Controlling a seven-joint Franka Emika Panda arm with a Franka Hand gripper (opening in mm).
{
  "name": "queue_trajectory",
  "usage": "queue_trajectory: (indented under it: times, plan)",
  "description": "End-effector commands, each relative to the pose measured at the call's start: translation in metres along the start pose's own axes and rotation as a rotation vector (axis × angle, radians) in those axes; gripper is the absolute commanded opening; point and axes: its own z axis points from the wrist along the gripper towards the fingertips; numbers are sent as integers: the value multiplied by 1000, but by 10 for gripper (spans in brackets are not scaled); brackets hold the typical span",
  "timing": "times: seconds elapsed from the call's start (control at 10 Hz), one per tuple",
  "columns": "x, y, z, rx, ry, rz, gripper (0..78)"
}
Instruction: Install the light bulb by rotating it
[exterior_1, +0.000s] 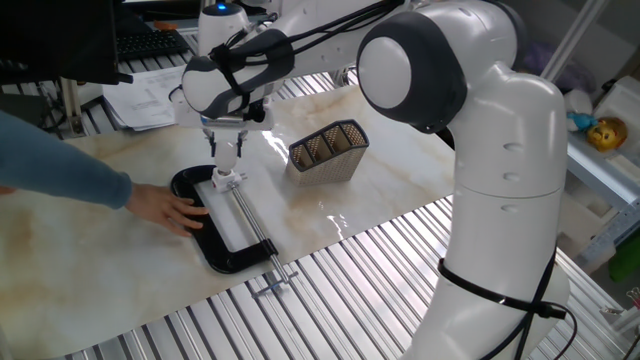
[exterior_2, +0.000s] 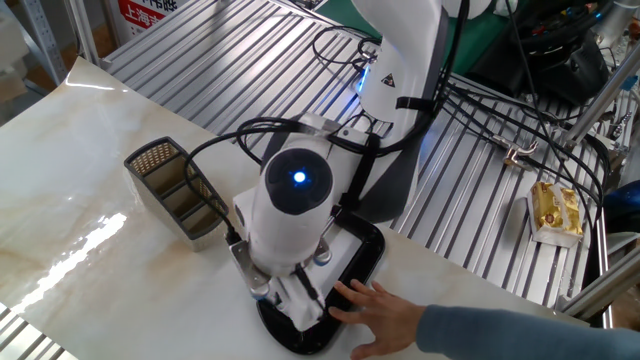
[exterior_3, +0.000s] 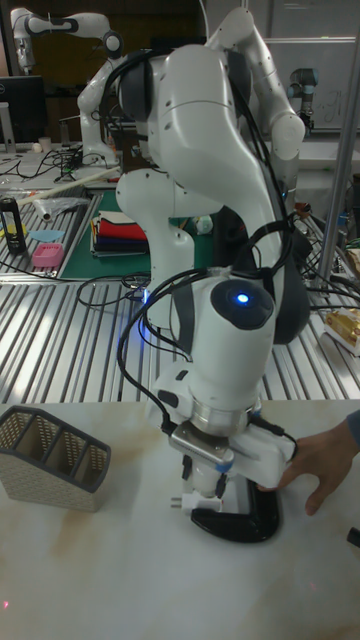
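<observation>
My tool points straight down over the black tray near the counter's front edge, fingers close together on something small and white; I cannot tell whether that is the light bulb. A person's hand rests on the tray's left rim.

layout on the tabletop: the tray lies near the front edge, with a clamp bar running along it and out over that edge. a person's hand rests on the tray's left rim. the mesh basket stands to the tray's right, apart from it. the tool hangs over the tray's far end.
</observation>
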Motion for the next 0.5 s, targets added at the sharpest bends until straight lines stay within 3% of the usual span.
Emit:
queue_trajectory:
  times: [0.1, 0.2, 0.5]
  plan:
    - [2, -8, 7, 45, 63, 243, 11]
    - [3, -10, 4, 18, 91, 395, 11]
    - [3, -11, 3, 1, 113, 562, 11]
